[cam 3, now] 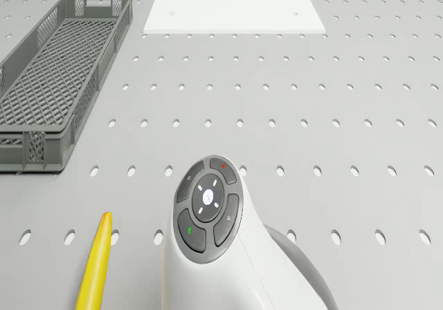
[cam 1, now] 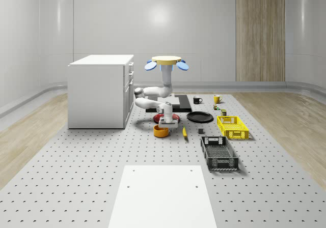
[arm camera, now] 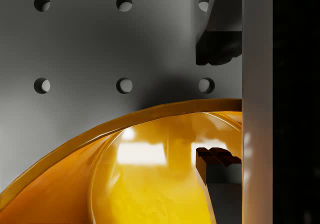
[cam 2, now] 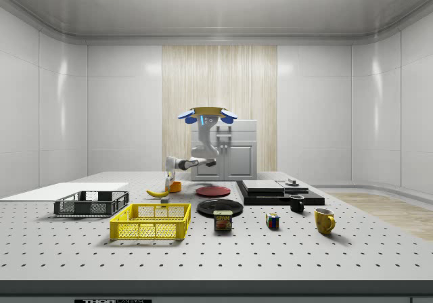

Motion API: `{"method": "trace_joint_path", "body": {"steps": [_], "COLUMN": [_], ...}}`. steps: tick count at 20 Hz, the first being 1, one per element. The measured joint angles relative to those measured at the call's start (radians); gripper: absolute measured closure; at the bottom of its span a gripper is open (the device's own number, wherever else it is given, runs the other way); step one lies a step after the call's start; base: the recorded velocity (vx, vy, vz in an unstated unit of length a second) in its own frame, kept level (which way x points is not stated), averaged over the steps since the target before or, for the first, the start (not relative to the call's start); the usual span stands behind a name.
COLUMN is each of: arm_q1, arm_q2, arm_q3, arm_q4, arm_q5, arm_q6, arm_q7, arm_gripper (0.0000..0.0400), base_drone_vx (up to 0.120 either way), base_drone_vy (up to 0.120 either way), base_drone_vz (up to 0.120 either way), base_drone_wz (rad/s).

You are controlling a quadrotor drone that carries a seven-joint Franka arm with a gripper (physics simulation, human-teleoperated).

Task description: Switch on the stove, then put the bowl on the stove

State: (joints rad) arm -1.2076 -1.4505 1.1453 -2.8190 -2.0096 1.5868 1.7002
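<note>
Wrist view shows our end effector (arm camera: 216, 106) open, one finger inside and one outside the rim of the orange bowl (arm camera: 150, 174) on the table (arm camera: 75, 44); hovering near the stove (cam 1: 175, 103), we should close squarely before lifting.

Bowl (arm camera: 150, 184) cut off (far rim hidden).

Orange bowl (cam 1: 161, 131), yellow banana (cam 1: 184, 132), grey perforated table (cam 1: 76, 177).
</note>
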Motion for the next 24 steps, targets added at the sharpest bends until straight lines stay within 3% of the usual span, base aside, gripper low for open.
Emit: {"method": "trace_joint_path", "body": {"steps": [3, 7, 13, 24], "arm_q1": [0.000, 0.000, 0.006, 0.011], "arm_q2": [0.000, 0.001, 0.002, -0.002], "arm_q3": [0.001, 0.001, 0.041, 0.120], "arm_q4": [0.000, 0.000, -0.015, -0.036], "arm_q5": [0.000, 0.001, 0.038, 0.115], "arm_q6": [-0.001, -0.001, -0.019, -0.045], "arm_q7": [0.000, 0.000, 0.002, 0.008], "arm_gripper": [0.0252, 0.0282, 0.0296, 0.0298], "base_drone_vx": [0.000, 0.000, 0.000, -0.007], "base_drone_vy": [0.000, 0.000, 0.000, 0.004], "base_drone_vz": [0.000, 0.000, 0.000, 0.120], "base_drone_wz": [0.000, 0.000, 0.000, 0.000]}}
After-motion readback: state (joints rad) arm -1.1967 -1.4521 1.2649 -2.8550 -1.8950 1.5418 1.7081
